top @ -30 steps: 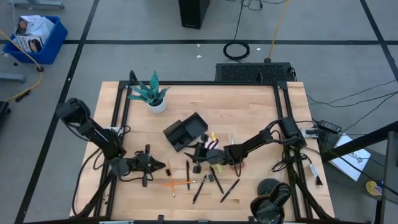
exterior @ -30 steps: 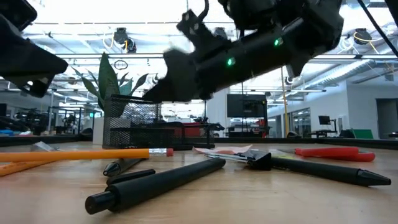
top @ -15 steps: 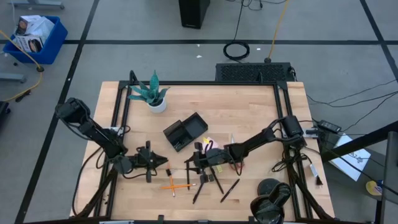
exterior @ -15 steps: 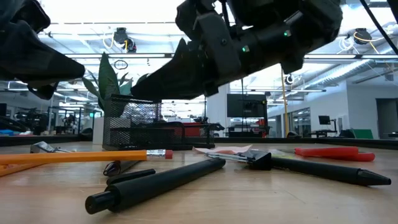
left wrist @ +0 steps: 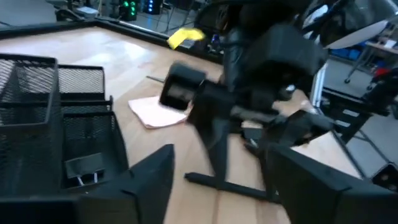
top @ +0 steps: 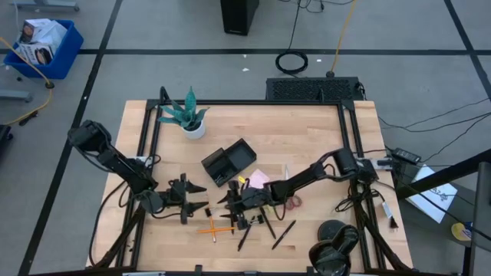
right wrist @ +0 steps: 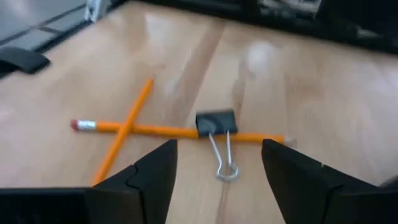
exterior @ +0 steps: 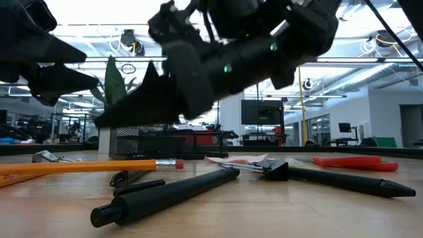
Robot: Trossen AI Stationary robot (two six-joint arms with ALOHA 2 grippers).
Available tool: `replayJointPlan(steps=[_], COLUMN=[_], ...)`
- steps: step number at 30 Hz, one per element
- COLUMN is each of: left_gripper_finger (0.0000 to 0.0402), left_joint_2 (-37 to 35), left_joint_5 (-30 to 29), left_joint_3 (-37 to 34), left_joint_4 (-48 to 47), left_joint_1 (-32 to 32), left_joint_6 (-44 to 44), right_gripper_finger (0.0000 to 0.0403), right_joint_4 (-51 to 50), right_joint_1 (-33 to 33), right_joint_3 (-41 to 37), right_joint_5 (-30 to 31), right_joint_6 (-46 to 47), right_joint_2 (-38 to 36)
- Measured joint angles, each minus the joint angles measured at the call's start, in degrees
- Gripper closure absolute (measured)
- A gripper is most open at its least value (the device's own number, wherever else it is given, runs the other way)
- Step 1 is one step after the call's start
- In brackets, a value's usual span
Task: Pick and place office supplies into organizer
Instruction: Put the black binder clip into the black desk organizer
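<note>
The right claw (right wrist: 214, 186) hangs open over a binder clip (right wrist: 216, 124) lying across one of two crossed pencils (right wrist: 134, 127), on the surface well short of the organizer (top: 229, 162). Closing here may catch a pencil too. The left claw (left wrist: 214, 186), open, waits beside the organizer.

The left claw (left wrist: 214, 180) has its two dark fingers (left wrist: 146, 183) spread apart above the wooden table (left wrist: 93, 53). Just ahead of it hangs the other arm (left wrist: 261, 68), over a black pen (left wrist: 227, 185). Beside the claw stands the black mesh organizer (left wrist: 56, 124); beyond lies a pink sticky-note pad (left wrist: 152, 112).
</note>
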Motion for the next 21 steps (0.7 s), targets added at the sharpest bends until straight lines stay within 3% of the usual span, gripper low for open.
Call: replayJointPlan(steps=[4, 8, 17, 21], left_gripper_finger=[0.0086, 0.0061, 0.0052, 0.0052], left_joint_2=[-2.9, -7.4, -14.5, -15.8], left_joint_5=[0.4, 0.4, 0.4, 0.4], left_joint_3=[0.0, 0.0, 0.0, 0.0], left_joint_4=[0.1, 0.1, -0.3, -0.3], left_joint_1=[-1.6, -3.0, -6.1, -7.1], left_joint_6=[2.5, 6.9, 11.8, 13.8], right_gripper_finger=[0.0162, 0.0163, 0.0178, 0.0171], right_joint_4=[0.7, 1.5, 1.2, 4.0], right_joint_1=[-0.6, -1.0, -2.0, -1.9], right_joint_3=[0.5, 0.5, 1.4, 3.5], right_joint_5=[-4.0, -4.2, -4.2, -4.4], right_joint_6=[1.4, 0.3, 0.7, 1.4], right_joint_2=[0.1, 0.2, 0.3, 4.2])
